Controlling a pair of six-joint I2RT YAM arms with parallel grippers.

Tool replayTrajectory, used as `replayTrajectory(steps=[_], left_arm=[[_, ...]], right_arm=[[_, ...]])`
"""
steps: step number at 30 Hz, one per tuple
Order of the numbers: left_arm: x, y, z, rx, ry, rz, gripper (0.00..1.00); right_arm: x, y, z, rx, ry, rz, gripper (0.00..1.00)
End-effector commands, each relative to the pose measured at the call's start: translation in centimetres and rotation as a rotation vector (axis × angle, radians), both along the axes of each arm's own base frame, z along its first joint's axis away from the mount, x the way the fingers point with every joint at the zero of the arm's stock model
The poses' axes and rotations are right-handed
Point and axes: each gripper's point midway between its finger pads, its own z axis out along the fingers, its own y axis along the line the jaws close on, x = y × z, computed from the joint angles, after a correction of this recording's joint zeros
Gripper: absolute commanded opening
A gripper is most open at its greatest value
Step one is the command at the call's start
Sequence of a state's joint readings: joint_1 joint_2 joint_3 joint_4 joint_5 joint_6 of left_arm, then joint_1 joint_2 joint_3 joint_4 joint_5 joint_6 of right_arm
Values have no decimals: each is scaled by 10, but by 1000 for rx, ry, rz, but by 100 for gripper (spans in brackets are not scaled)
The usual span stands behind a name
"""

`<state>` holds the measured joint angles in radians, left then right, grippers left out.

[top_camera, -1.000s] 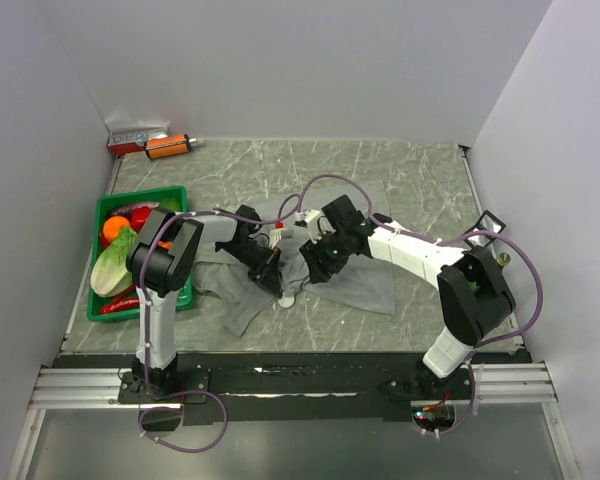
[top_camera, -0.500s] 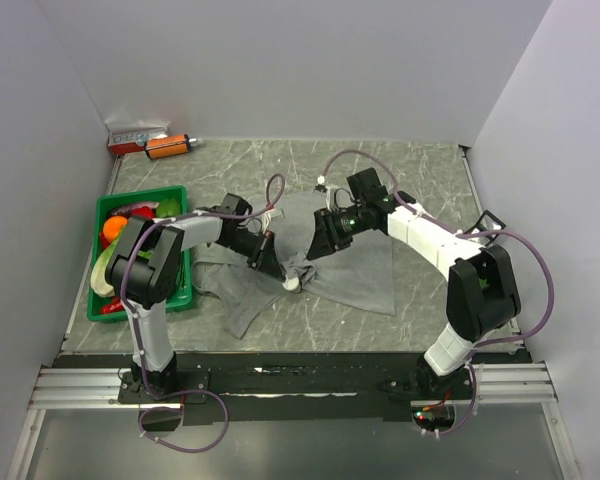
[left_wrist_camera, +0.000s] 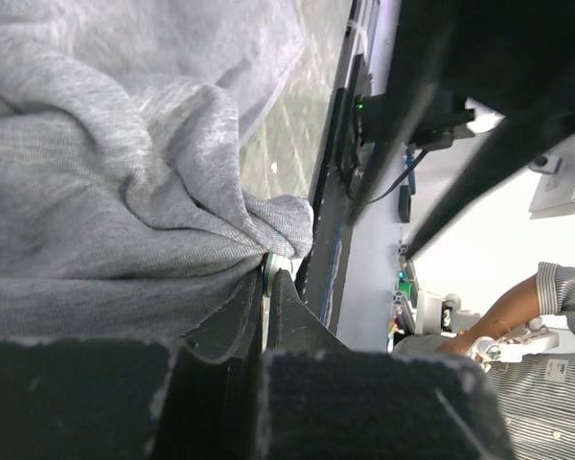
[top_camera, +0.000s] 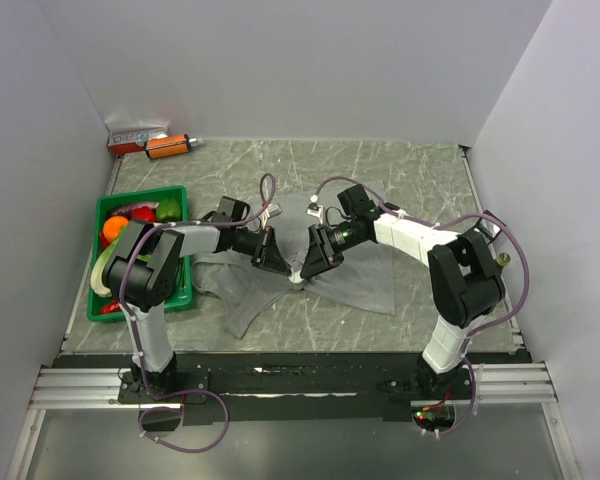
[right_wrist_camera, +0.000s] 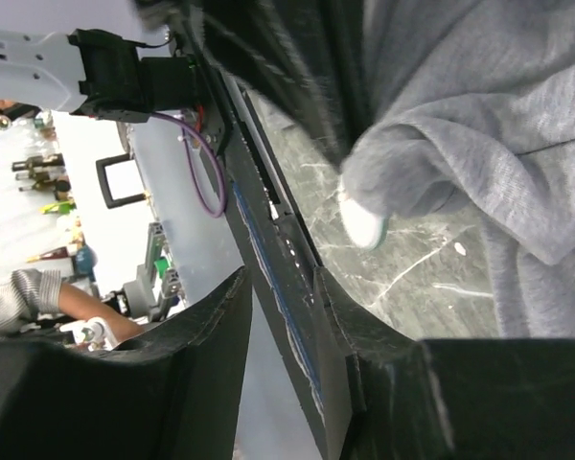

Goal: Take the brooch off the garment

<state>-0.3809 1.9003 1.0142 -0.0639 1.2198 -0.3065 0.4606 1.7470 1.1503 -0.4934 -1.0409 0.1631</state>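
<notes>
The grey garment (top_camera: 355,275) lies rumpled across the middle of the table. My left gripper (top_camera: 283,268) is shut on a bunched fold of it (left_wrist_camera: 105,192), fingertips pressed together (left_wrist_camera: 268,276). The brooch (top_camera: 297,281), a small whitish disc, sits at that fold; its edge shows just past the left fingertips (left_wrist_camera: 271,264). In the right wrist view the brooch (right_wrist_camera: 362,222) pokes out under the knob of cloth (right_wrist_camera: 479,115). My right gripper (top_camera: 305,270) faces it from the right, jaws open and empty (right_wrist_camera: 283,287), the disc a little beyond its fingertips.
A green crate (top_camera: 145,200) holding vegetables stands at the left, beside the left arm. An orange object (top_camera: 170,146) and a small box (top_camera: 135,135) lie at the back left corner. Walls enclose the marble tabletop (top_camera: 420,170) on three sides.
The right gripper rose a little and moved slightly left, close to the brooch, its jaws narrowing. The left gripper stayed shut and drew the fold with the brooch slightly up and right.
</notes>
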Motion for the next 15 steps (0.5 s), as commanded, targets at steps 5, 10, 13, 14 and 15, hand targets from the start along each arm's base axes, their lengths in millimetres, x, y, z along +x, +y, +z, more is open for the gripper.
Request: replayTrajectory(steps=[5,10,13,14,15], left_arm=[[2,-6,27,-75,-22,-35,1],[1,-4,24,-65,-10,-59,1],[4,-5,25,-68,-7,-61,1],[4,-6,26,-72,1,-64,1],[4,-7,26,-75,4,-66,1]], right_arm=[[18,3,-7,-57,-69,0,41],[29,-4,-19,-145,-111,-22,42],[33,-5,-22,-164,-122,-23,44],[33,-5,-23,-165,-116,-27,45],[33,-3,-25,-160,-110,-26,45]])
